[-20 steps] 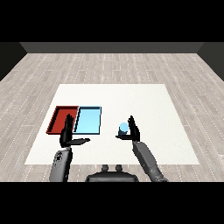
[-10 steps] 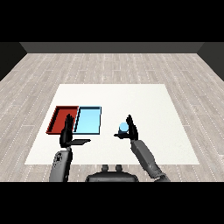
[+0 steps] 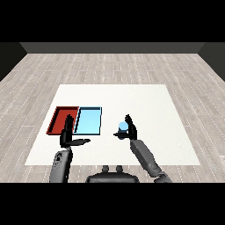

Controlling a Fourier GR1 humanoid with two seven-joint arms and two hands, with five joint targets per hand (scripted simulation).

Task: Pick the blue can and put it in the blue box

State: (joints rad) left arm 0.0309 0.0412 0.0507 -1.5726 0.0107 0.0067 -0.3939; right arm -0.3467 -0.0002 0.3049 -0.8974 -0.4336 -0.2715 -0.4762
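The blue can [image 3: 123,127] stands upright on the white table [image 3: 145,101], right of the trays. My right hand [image 3: 131,130] is against the can's right side. Its fingers [image 3: 128,119] point up behind the can and its thumb [image 3: 119,135] reaches left under the can's front; they are not curled round it. The light blue tray [image 3: 89,121] lies left of the can with nothing in it. My left hand [image 3: 67,134] stands open near the trays' front edge, fingers up and thumb pointing right.
A red tray [image 3: 62,119] lies against the light blue tray's left side, partly behind my left hand. A strip of bare table separates the can from the blue tray.
My right hand has edged left, so the can now sits in the crook between its thumb and fingers. The left hand and both trays have stayed put.
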